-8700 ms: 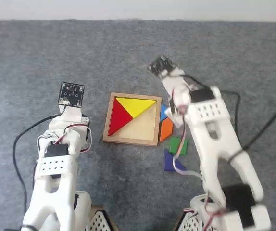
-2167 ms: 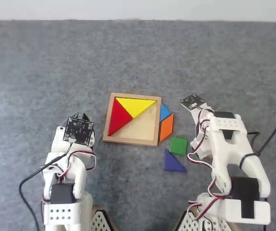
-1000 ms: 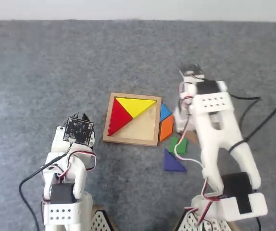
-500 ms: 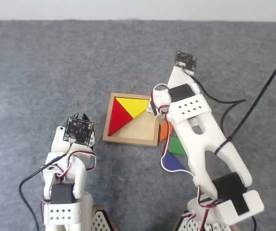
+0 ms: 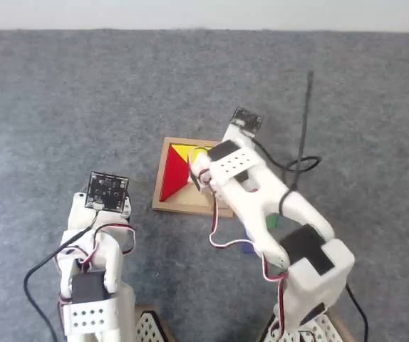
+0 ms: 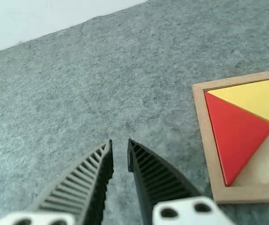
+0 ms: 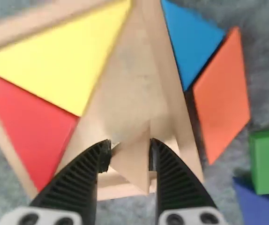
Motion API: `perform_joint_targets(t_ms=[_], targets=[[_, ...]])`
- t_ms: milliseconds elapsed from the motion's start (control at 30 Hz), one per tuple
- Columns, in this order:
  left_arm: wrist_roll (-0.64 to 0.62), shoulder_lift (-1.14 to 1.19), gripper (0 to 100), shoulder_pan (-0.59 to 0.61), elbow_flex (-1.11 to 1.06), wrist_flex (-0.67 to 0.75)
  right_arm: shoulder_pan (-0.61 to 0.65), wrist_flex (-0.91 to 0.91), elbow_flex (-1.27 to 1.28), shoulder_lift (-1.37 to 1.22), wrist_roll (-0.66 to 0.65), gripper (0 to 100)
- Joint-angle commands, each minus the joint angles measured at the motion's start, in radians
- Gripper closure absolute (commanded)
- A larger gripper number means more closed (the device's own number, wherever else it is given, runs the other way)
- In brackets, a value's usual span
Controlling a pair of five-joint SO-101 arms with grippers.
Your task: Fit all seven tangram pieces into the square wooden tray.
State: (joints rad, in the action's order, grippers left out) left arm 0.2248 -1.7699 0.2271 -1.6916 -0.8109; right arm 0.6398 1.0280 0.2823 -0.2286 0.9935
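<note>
Tangram pieces number seven, and two already lie in the tray, so the step in hand looks like seating the third. At the left of the desk, the left gripper (image 6: pixel 119 143) hangs over bare grey felt, well apart from the work, its jaws narrowed to a slim gap with nothing between them. Just beyond it sits the square wooden tray (image 6: pixel 208 140), holding a red triangle (image 6: pixel 235 136) and a yellow triangle (image 6: pixel 251 98) edge to edge. The rest of its floor is bare wood. Over that bare part is the right gripper (image 7: pixel 129 145), its jaws closed on a pale triangle (image 7: pixel 130 164) near the tray's rim. Whether that piece already touches the floor I cannot tell. Further right, outside the tray, a blue triangle (image 7: pixel 188 40) lies against the outer rim with an orange parallelogram (image 7: pixel 221 96) touching it. A green square (image 7: pixel 268 159) sits near those, and a dark blue triangle (image 7: pixel 261 204) just beside the square. To my eye the task is less than halfway done. The next move probably calls for lowering the pale triangle flat inside the rim, turning it so it leaves room for the others. Only then should the jaws part. The risk is a corner riding up on the rim, or nudging the red triangle out of line.
</note>
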Motion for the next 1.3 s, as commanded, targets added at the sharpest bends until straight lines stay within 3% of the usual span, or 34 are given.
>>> perform_joint_targets(t_ms=[0,133,300,367,533,700,800,933,1000,1067,1267], targets=[[0.011,-0.018,94,0.009,0.033,-0.005,0.035,-0.010,-0.074,0.018,0.023,98.7],[0.011,-0.018,94,0.009,0.033,-0.005,0.035,-0.028,-0.084,0.036,0.072,98.7],[0.011,-0.018,94,0.009,0.033,-0.005,0.036,-0.091,-0.083,0.031,0.491,98.3],[0.011,-0.018,94,0.009,0.033,-0.005,0.038,-0.102,-0.083,0.031,0.585,98.2],[0.011,-0.018,94,0.011,0.033,-0.005,0.038,-0.107,-0.091,0.031,0.577,95.7],[0.009,-0.018,95,0.011,0.035,-0.005,0.053,-0.107,-0.091,0.031,0.577,74.5],[-0.011,-0.018,95,0.037,0.035,0.000,0.059,-0.119,-0.089,0.031,0.572,68.1],[-0.025,-0.020,95,0.046,0.036,0.002,0.054,-0.117,-0.098,0.058,0.511,68.0],[-0.025,-0.020,95,0.046,0.036,0.002,0.050,-0.110,-0.106,0.084,0.419,68.0],[-0.025,-0.020,95,0.044,0.036,0.002,0.031,-0.079,-0.124,0.128,0.238,68.1],[-0.025,-0.020,95,0.046,0.036,0.002,-0.028,0.041,-0.147,0.285,-0.465,71.4]])
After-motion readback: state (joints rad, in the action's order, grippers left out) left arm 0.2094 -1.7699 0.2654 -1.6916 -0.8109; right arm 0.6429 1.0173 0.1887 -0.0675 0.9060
